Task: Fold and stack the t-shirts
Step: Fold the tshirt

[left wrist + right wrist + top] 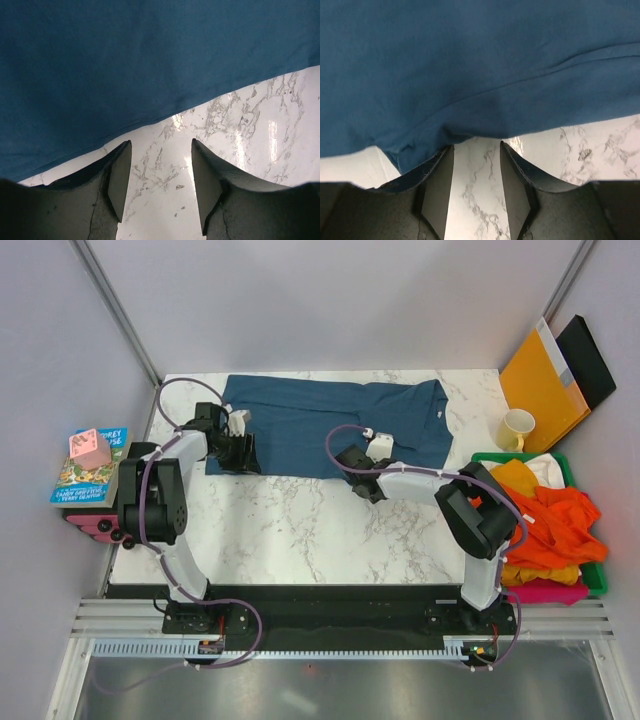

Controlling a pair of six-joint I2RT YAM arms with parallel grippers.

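A dark teal-blue t-shirt [330, 425] lies spread flat across the far half of the marble table [300, 530]. My left gripper [240, 452] sits at its left near edge. In the left wrist view the left gripper [161, 142] is open over bare marble, with the shirt's hem [150, 65] just ahead of the tips. My right gripper [351, 468] is at the near hem toward the middle. It [476, 145] is open too, its tips right at the shirt's edge [470, 75], with only marble between the fingers. More t-shirts, orange [555, 525], yellow [515, 475] and pink [545, 592], lie heaped at the right.
The heap sits in a green basket [488, 456] at the table's right edge. A yellow mug [517, 428] stands behind it, beside an orange envelope [540, 380] and a black folder [590, 355] leaning on the wall. Books [88, 475] with a pink object [88, 448] sit left.
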